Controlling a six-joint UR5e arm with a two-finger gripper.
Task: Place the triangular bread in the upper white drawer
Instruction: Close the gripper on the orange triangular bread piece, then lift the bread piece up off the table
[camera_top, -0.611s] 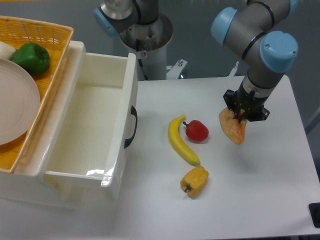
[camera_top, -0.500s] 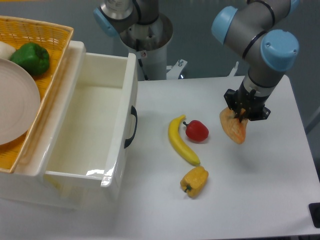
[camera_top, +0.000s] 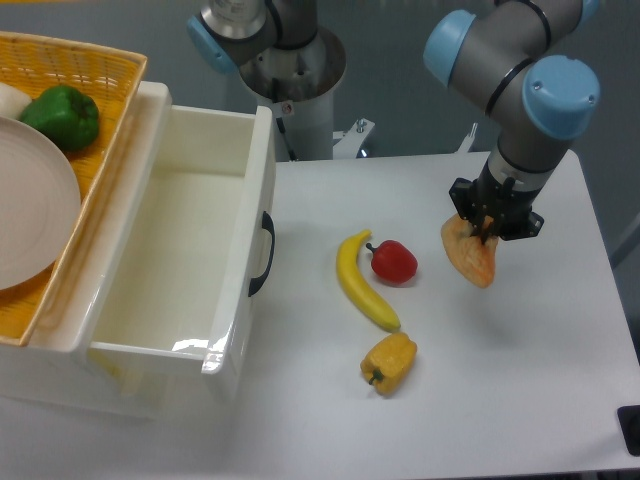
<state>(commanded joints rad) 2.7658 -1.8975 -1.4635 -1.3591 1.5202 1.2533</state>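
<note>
My workplace: a white table against a grey wall.
The table (camera_top: 520, 400) runs to the right edge; the grey wall (camera_top: 390, 60) lies evenly lit behind it.

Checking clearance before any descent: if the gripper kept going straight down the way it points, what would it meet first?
The gripper points down, shut on the triangular bread. Straight down, the bread's lower tip would likely meet bare white table first; nothing else seems to lie beneath, though depth is uncertain.

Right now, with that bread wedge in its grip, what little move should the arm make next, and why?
Probably carry it left, staying high: the tool holds the triangular bread at the table's right, while the open upper white drawer sits far left, beyond the banana and red pepper.
</note>
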